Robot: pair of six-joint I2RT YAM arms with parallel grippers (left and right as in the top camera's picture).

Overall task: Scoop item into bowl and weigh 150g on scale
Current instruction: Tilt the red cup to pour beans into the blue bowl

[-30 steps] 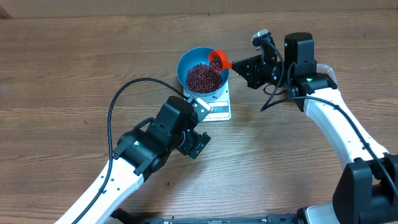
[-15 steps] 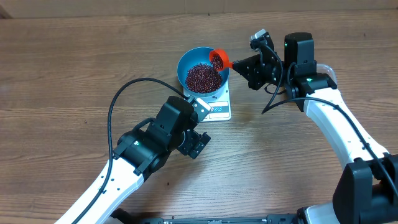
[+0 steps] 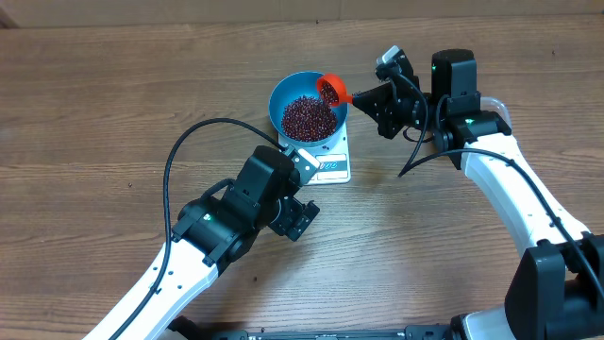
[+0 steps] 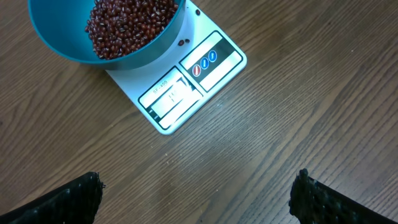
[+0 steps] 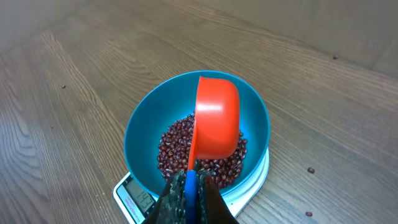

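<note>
A bright blue bowl [image 3: 276, 102] stands on the white scale [image 3: 333, 168] and holds a maroon heap of beans [image 3: 308, 117]. My right gripper [image 3: 364, 96] is shut on the handle of an orange scoop [image 3: 331, 89]. The scoop hangs tilted over the bowl's right rim, with beans showing in its mouth. In the right wrist view the scoop [image 5: 217, 118] shows its back above the beans [image 5: 177, 149] and the bowl [image 5: 140, 124]. My left gripper [image 4: 198, 186] hovers open over bare wood just in front of the scale [image 4: 214, 62]. Nothing sits between its fingertips [image 4: 84, 190].
A few stray beans [image 5: 309, 170] lie on the wooden table right of the scale, and a couple rest on the scale top [image 4: 184, 42]. The left arm's black cable [image 3: 189, 137] loops over the table left of the bowl.
The right wrist has turned a little, tipping the scoop slightly further over the bowl. The left arm has not moved.
</note>
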